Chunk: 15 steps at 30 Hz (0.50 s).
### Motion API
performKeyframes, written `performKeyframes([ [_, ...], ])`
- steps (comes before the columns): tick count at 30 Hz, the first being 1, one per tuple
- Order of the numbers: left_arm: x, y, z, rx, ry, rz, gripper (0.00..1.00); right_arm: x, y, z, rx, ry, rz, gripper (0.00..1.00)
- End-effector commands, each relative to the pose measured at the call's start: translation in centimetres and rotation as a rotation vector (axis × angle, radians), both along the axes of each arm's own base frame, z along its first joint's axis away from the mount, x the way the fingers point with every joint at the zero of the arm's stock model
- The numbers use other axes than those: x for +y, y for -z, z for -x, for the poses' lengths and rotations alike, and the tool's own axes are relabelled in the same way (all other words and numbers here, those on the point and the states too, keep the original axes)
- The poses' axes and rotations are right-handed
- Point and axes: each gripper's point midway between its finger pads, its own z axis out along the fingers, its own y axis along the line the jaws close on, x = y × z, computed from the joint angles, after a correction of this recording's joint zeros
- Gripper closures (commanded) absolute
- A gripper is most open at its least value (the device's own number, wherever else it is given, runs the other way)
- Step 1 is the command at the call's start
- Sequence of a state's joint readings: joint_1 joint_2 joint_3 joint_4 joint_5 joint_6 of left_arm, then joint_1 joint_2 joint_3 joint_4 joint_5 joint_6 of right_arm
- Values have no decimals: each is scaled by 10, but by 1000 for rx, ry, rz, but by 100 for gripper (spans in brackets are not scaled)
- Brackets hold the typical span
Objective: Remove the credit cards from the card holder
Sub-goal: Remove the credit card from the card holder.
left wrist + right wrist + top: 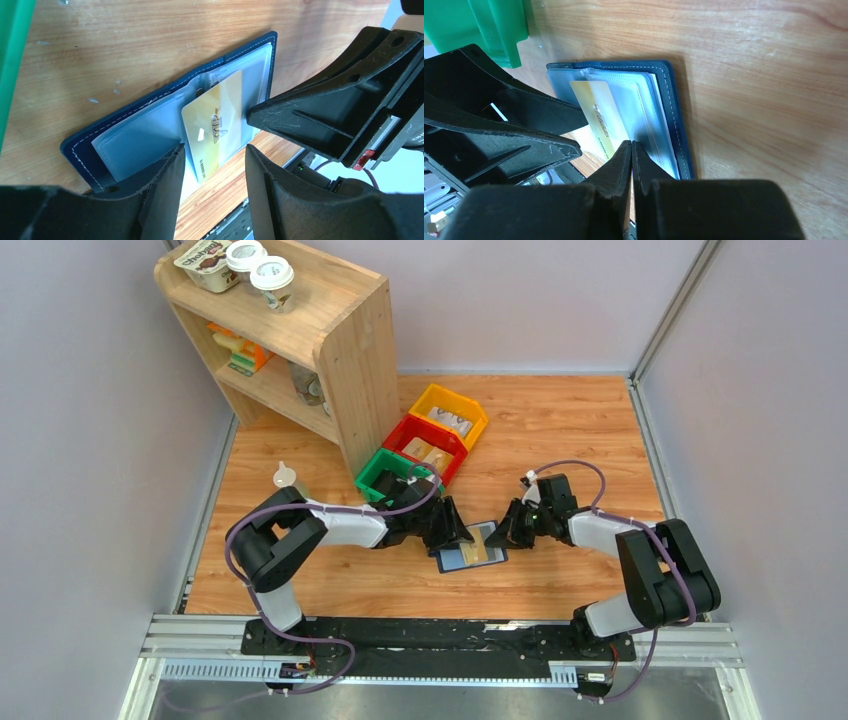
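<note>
Partly, the card holder (pixel 456 561) is covered by both hands. Whether the right hand (pixel 631 146), its fingers pressed together at the clear sleeves, nips anything is unclear. The left hand (pixel 214 152) is spread, straddling a gold credit card (pixel 212 116) that pokes from a sleeve. The holder lies open on the tabletop (pixel 560 430), near the green bin (pixel 372 473).

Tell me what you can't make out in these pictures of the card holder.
Left wrist: how many credit cards the card holder holds; cloudy sleeves show only one.
Right wrist: whether the right gripper pinches a sleeve; its tips cover the contact.
Top external: the card's print, too small; the left gripper hides part of the holder.
</note>
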<state>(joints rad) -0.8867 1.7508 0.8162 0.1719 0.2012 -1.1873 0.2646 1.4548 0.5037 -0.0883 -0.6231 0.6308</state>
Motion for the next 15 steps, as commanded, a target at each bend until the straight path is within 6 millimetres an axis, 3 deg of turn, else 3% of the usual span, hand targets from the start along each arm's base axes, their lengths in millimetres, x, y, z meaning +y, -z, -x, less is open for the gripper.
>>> performKeyframes([
  [1,13,27,3,43,-28,-68,43,-22,28,11,62,47,119,94],
  [7,2,34,4,68,-6,-37,43,-23,29,12,70,51,122,94],
  [11,1,31,1,48,-20,-7,49,-25,30,12,70,56,126,94],
  [13,3,28,-1,26,-34,2,62,-26,31,12,72,63,133,94],
  [15,3,20,-4,-7,-41,24,81,-27,32,12,78,69,135,94],
])
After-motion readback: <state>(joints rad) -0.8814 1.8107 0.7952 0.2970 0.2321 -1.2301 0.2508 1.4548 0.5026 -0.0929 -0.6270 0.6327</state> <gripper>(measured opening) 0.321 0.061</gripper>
